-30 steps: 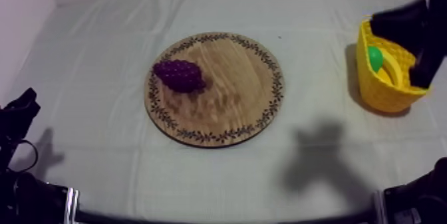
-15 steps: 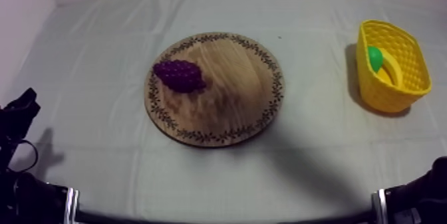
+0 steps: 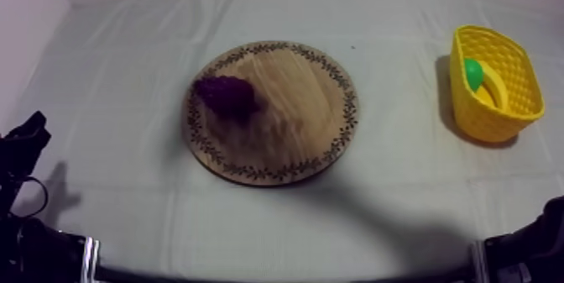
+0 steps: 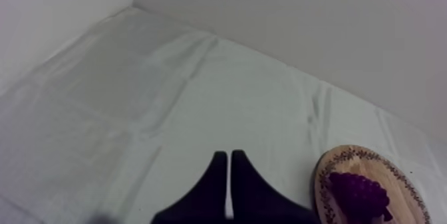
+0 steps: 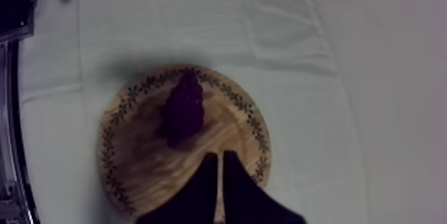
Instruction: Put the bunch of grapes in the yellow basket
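Note:
A purple bunch of grapes [image 3: 225,95] lies on the left part of the round wooden board [image 3: 302,110] at the table's middle. The yellow basket [image 3: 483,123] stands at the far right, holding a banana [image 3: 496,85] and a green pear [image 3: 473,73]. My right gripper [image 5: 219,155] hangs high over the board [image 5: 219,127], shut on nothing, with the grapes [image 5: 184,107] a little beyond its tips. My left gripper [image 4: 228,155] is shut and empty over bare cloth, well left of the board [image 4: 399,180] and the grapes [image 4: 359,195].
My left arm [image 3: 25,144] rests low at the table's left edge. A broad shadow lies over the board and the cloth in front of it. Bare cloth stretches between the board and the basket.
My right arm left the basket and rose out of the top view. Its shadow has spread from the cloth near the basket over the board. The grapes and my left arm stayed put.

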Robot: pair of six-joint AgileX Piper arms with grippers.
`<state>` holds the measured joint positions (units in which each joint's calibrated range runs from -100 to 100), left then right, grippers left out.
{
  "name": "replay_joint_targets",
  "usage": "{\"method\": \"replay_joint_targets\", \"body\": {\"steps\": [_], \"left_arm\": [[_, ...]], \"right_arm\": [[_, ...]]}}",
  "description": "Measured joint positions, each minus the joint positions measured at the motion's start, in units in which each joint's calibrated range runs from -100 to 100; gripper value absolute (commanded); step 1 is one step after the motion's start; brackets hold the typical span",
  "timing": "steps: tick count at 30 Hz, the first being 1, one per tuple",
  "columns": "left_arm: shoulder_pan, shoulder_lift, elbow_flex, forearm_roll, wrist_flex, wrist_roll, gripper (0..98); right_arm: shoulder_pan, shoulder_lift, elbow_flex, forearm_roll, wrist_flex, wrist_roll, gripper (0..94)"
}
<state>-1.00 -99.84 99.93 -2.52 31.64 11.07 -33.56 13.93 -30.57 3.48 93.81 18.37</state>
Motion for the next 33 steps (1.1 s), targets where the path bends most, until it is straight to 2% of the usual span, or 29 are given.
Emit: {"method": "replay_joint_targets", "body": {"steps": [7,10,17,21,23,26,33], "left_arm": [[0.0,0.0,0.0,0.00,0.0,0.0,0.0],[0.0,0.0,0.0,0.00,0.0,0.0,0.0],[0.0,0.0,0.0,0.00,0.0,0.0,0.0],[0.0,0.0,0.0,0.00,0.0,0.0,0.0],[0.0,0.0,0.0,0.00,0.0,0.0,0.0],[0.0,0.0,0.0,0.00,0.0,0.0,0.0],[0.0,0.0,0.0,0.00,0.1,0.0,0.0]], "right_arm": [[-0.8,9.4,-8.2,0.4,2.5,0.3,0.8],[-1.1,11.2,-8.1,-0.7,2.5,2.6,0.8],[-1.1,12.6,-6.8,-0.7,0.0,9.5,0.8],[-1.0,13.2,-7.8,-0.9,-0.2,11.8,0.8],[-1.0,13.7,-8.7,-0.7,-0.2,11.8,0.9],[-1.3,15.1,-9.5,1.4,-1.4,11.0,1.4],[-1.6,17.8,-9.8,5.3,-1.4,3.3,5.7]]}}
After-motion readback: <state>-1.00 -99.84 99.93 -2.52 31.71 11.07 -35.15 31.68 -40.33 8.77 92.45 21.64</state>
